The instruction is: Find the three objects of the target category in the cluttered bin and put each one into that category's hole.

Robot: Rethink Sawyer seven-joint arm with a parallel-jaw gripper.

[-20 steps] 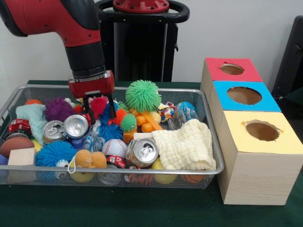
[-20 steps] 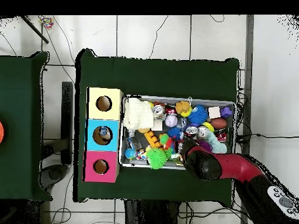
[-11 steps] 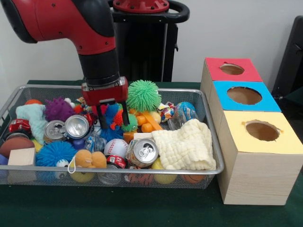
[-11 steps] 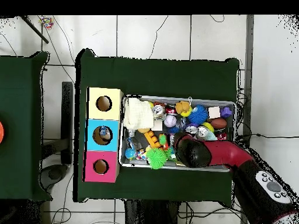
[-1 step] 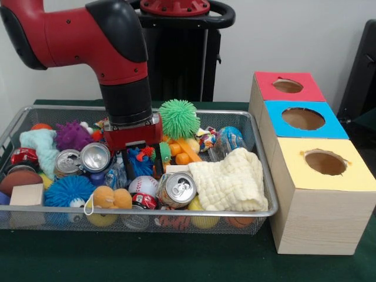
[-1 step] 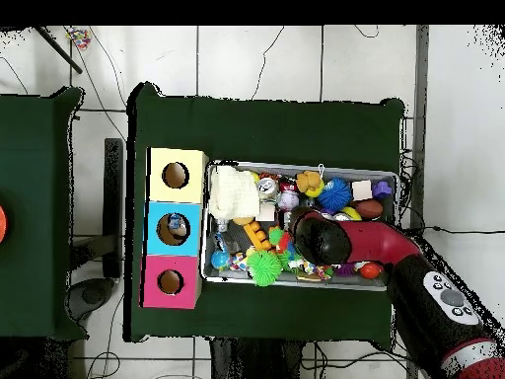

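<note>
Dark green cloth [image 5: 176, 264] is covering the table, and on it a wire mesh bin [image 5: 267, 194] is sitting just beside a wooden sorting box [image 5: 320, 220], whose three holes are lining up from front to back under a yellow top [image 5: 352, 176], a blue top [image 5: 332, 126] and a red top [image 5: 308, 88]. Along the bin's front edge a dented silver can [image 5: 176, 189] is lying with its open end facing the camera, touching a cream knitted cloth [image 5: 229, 183]; a baseball [image 5: 141, 183], an orange plush toy [image 5: 108, 198], a spiky blue ball [image 5: 67, 189] and a plain wooden block [image 5: 26, 195] are crowding the same front row. Just behind them the gripper [image 5: 141, 165] is reaching down into the clutter with its two dark fingers [image 5: 157, 164] spread apart on either side of a blue spiky toy [image 5: 140, 161] (whether they are pressing on it cannot be told). A second silver can [image 5: 94, 156] is lying just beside the gripper. Farther back, a green spiky ball [image 5: 178, 118] is sitting high on the pile next to the red arm [image 5: 76, 35], and a purple spiky ball [image 5: 72, 136] is resting near the far rim. Seen from overhead, the arm [image 6: 380, 247] is stretching across the bin [image 6: 296, 166], hiding the gripper below it
</note>
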